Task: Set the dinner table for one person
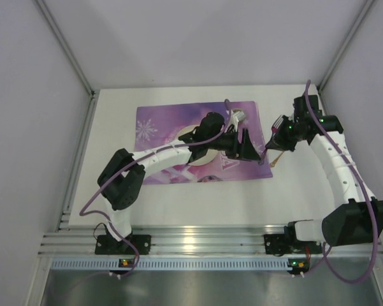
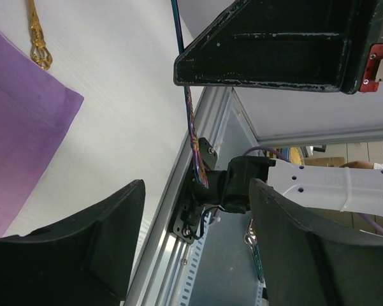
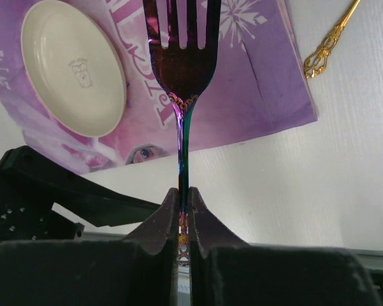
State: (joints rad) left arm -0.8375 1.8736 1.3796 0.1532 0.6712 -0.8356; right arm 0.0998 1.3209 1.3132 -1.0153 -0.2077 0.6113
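Observation:
The white dinner table [image 1: 197, 201] carries a purple snowflake placemat [image 1: 159, 124] with a small cream plate [image 1: 190, 134] on it, also in the right wrist view [image 3: 73, 67]. My right gripper [image 1: 277, 135] [image 3: 183, 194] is shut on the handle of an iridescent fork [image 3: 181, 57], held above the mat's right edge with the tines pointing away. The fork handle hangs in the left wrist view [image 2: 190, 108]. My left gripper [image 1: 247, 145] [image 2: 196, 191] is open and empty over the mat's right part, close beside the fork.
A gold-handled utensil [image 1: 278, 157] [image 3: 328, 41] [image 2: 38, 51] lies on the table just right of the mat. A small white part of my left gripper is over the mat's far right, partly hidden. Grey walls and an aluminium rail [image 1: 197, 242] bound the table.

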